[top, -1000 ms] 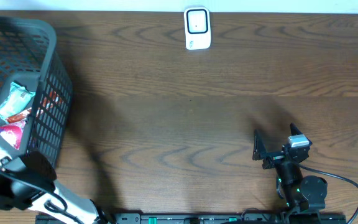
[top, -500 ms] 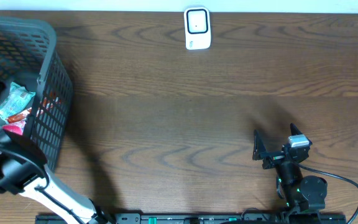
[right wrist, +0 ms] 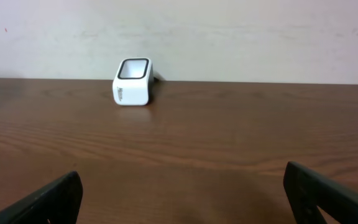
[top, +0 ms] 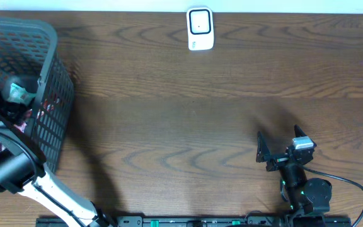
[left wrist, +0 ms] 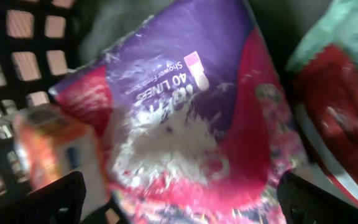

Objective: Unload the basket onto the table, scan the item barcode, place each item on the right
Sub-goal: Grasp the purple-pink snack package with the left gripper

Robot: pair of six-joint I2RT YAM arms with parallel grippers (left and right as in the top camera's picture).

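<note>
Left arm [top: 14, 165] rises from the near left edge of the dark brown wooden table [top: 169, 113], bends at a black joint and leans over the rim of the dark grey plastic mesh basket [top: 48, 75]; its forward end is down inside the basket, and from overhead I cannot make out the fingers there.

Left wrist view: left gripper [left wrist: 188, 202] points down at the basket's contents, both black fingertips at the bottom corners of the frame, spread wide with nothing between them; no contact that I can see.

Directly under it lies the purple and pink glossy plastic packet [left wrist: 191, 124], printed with white lettering, tilted, filling most of the view; the picture is blurred, so I cannot find a barcode on it. Beside it on one side sits an orange blurred packet [left wrist: 45, 146] against the mesh wall; on the other, a green packet and a red plastic packet [left wrist: 337, 87] partly overlapped by the purple one.

Right arm sits low at the near right of the table, folded back over its base; right gripper [top: 278, 144] is level, well above the tabletop, fingers wide apart and holding nothing; it faces the far edge.

The small white box-shaped barcode scanner with a dark window [top: 200, 28] stands at the far edge, well apart from both arms and from the basket; in the right wrist view it is left of centre against the pale wall.
</note>
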